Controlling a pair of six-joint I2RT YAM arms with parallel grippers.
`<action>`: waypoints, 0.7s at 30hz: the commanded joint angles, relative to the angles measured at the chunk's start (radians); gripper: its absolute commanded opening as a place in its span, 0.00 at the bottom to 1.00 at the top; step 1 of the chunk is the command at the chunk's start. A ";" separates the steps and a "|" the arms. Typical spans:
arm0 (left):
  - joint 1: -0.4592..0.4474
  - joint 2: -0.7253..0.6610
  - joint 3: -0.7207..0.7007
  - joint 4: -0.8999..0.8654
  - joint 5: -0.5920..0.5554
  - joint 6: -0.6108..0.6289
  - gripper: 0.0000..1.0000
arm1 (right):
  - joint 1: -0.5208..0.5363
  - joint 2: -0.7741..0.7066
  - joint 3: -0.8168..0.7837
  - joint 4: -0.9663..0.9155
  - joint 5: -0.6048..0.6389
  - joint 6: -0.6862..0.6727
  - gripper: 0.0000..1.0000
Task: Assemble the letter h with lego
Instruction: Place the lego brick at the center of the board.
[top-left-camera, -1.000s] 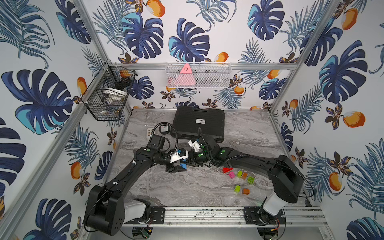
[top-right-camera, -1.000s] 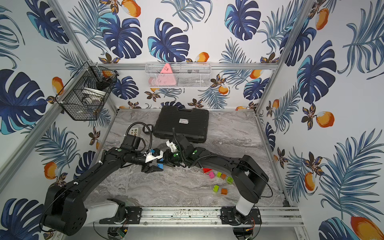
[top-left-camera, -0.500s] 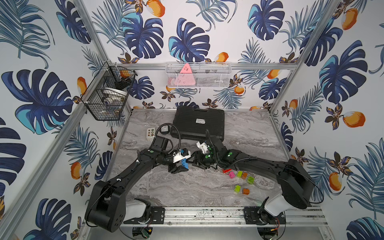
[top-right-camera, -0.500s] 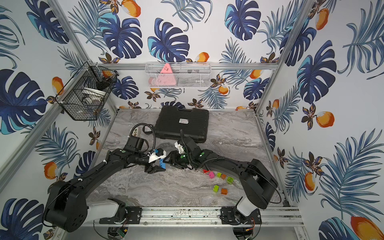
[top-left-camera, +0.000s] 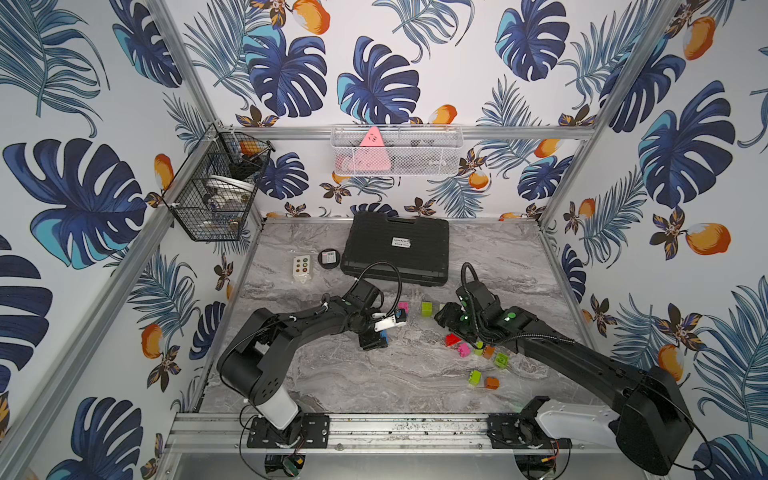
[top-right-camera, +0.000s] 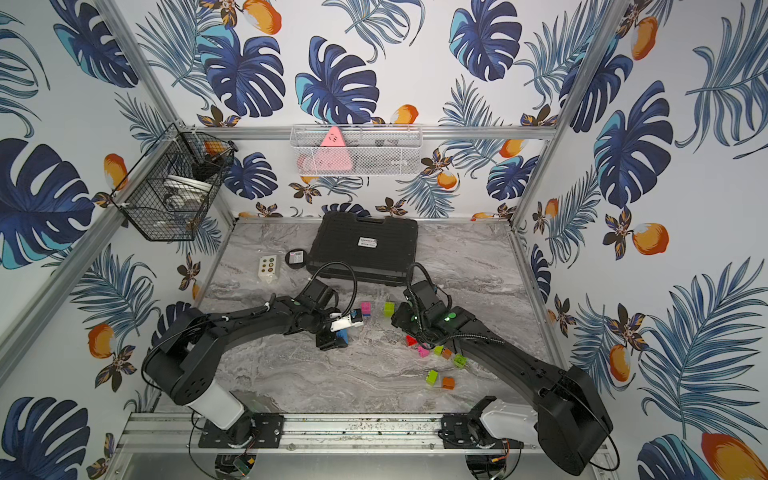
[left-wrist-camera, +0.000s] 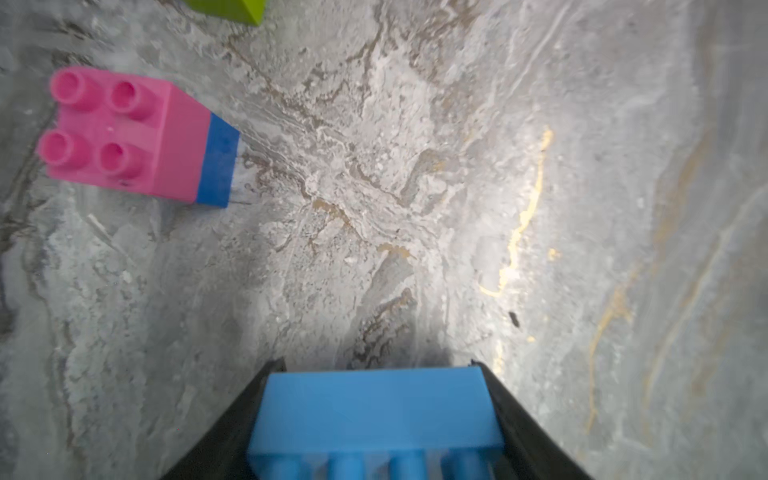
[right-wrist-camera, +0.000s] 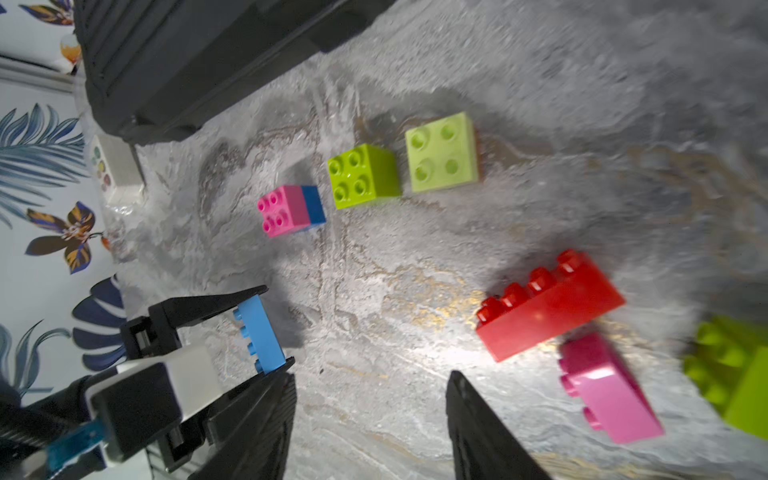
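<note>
My left gripper (top-left-camera: 376, 338) (left-wrist-camera: 377, 362) is shut on a long blue lego brick (left-wrist-camera: 374, 411) (top-left-camera: 384, 336) (right-wrist-camera: 259, 334), just above the marble table. A pink brick stacked on a blue one (top-left-camera: 403, 307) (left-wrist-camera: 124, 133) (right-wrist-camera: 286, 210) stands upright beyond it, with two lime bricks (right-wrist-camera: 363, 176) (right-wrist-camera: 442, 151) beside it. My right gripper (top-left-camera: 442, 318) (right-wrist-camera: 371, 376) is open and empty, over bare table. Close to it lie a long red brick (top-left-camera: 453, 339) (right-wrist-camera: 548, 305) and a pink brick (top-left-camera: 464, 350) (right-wrist-camera: 611, 395). More lime and orange bricks (top-left-camera: 475, 377) lie nearer the front right.
A black case (top-left-camera: 395, 247) lies at the back of the table. A white button box (top-left-camera: 301, 268) and a round black disc (top-left-camera: 328, 257) sit left of it. A black wire basket (top-left-camera: 216, 195) hangs on the left wall, a white mesh basket (top-left-camera: 397, 151) on the back wall.
My right gripper has opened and drawn back to the right, away from the left gripper, uncovering the pink-on-blue stack and lime bricks. The left gripper keeps the blue brick.
</note>
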 joint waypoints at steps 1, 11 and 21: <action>-0.018 0.041 0.031 -0.027 -0.069 -0.036 0.54 | -0.003 -0.005 0.027 -0.117 0.102 -0.058 0.61; 0.041 0.008 0.070 -0.076 0.077 -0.103 0.90 | -0.005 0.176 0.221 -0.227 0.089 -0.252 0.61; 0.282 -0.127 0.038 -0.130 0.191 -0.102 0.97 | -0.006 0.474 0.458 -0.260 0.081 -0.314 0.59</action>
